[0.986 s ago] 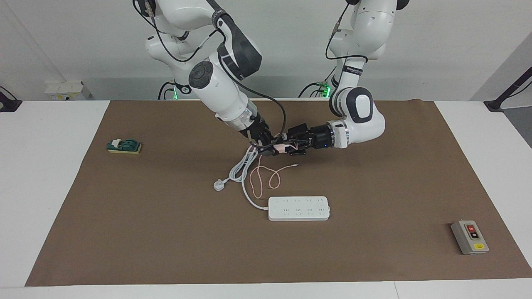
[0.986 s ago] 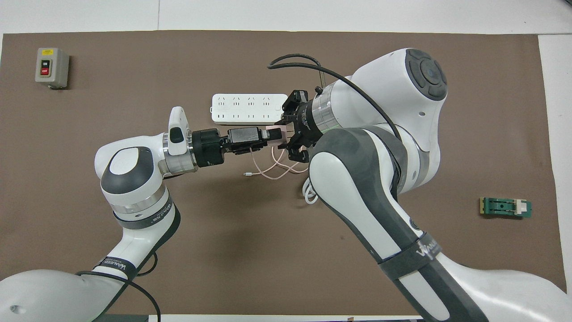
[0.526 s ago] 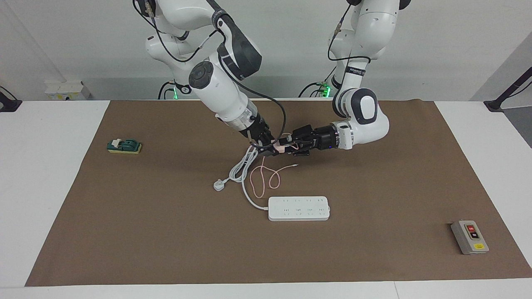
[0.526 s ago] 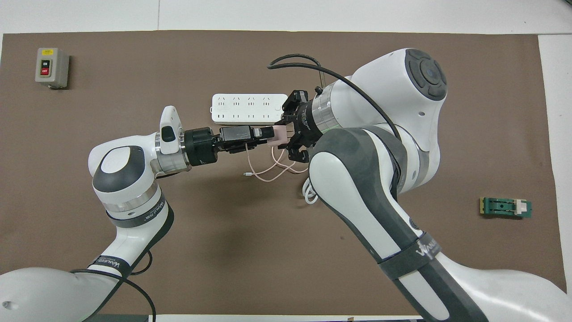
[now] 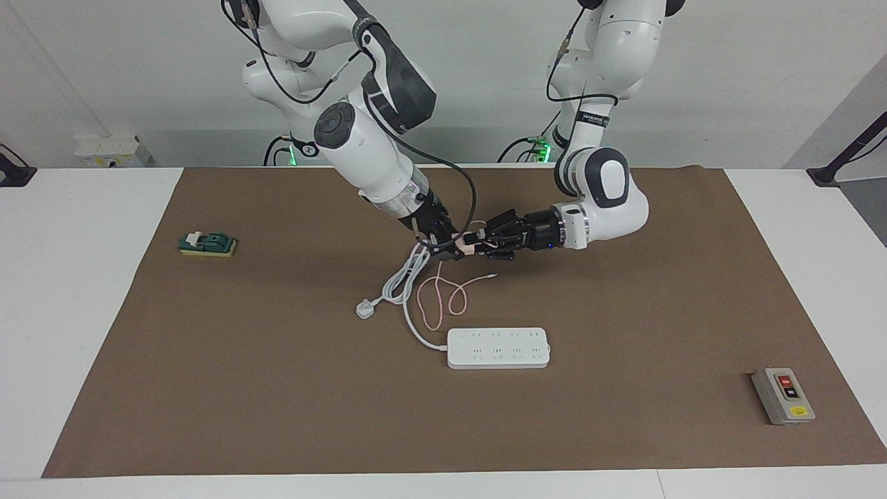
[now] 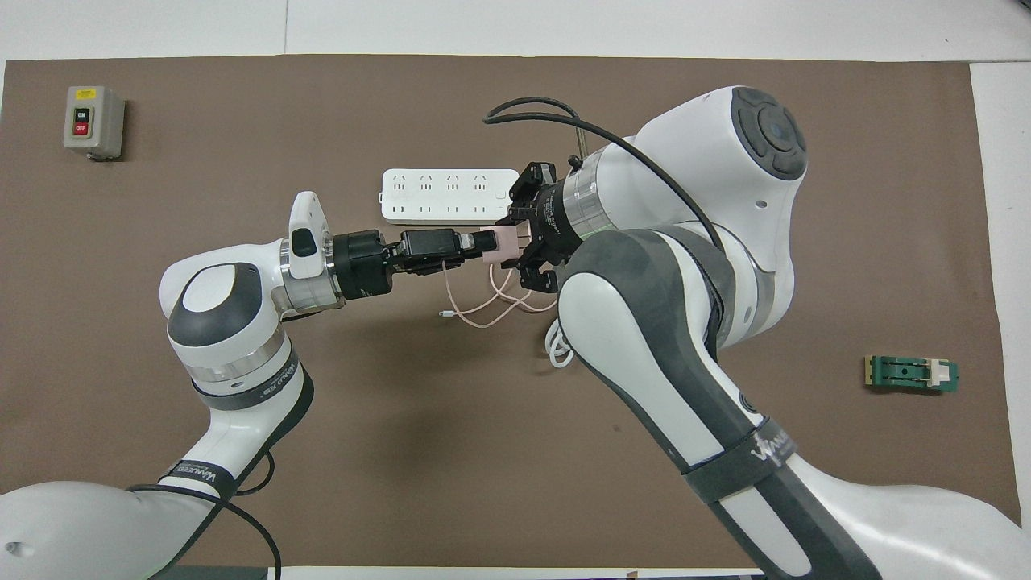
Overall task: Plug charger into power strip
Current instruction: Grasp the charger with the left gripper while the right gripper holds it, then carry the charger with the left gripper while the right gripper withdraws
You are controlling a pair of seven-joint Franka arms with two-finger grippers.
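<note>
The pale pink charger (image 5: 468, 244) (image 6: 501, 242) is held up in the air between my two grippers, over the mat a little nearer to the robots than the power strip. My right gripper (image 5: 450, 247) (image 6: 522, 243) is shut on it. My left gripper (image 5: 483, 242) (image 6: 477, 244) lies level and meets the charger from the other end. The thin pink cable (image 5: 436, 296) (image 6: 482, 312) hangs down and loops on the mat. The white power strip (image 5: 499, 348) (image 6: 449, 196) lies flat, sockets up.
The strip's thick white cord (image 5: 404, 278) and three-pin plug (image 5: 364, 308) lie under my right arm. A grey button box (image 5: 783, 395) (image 6: 93, 121) sits toward the left arm's end. A green block (image 5: 208, 244) (image 6: 912, 374) sits toward the right arm's end.
My left arm has stayed almost in place, and its gripper has closed in on the charger. My right arm and the charger have stayed in place.
</note>
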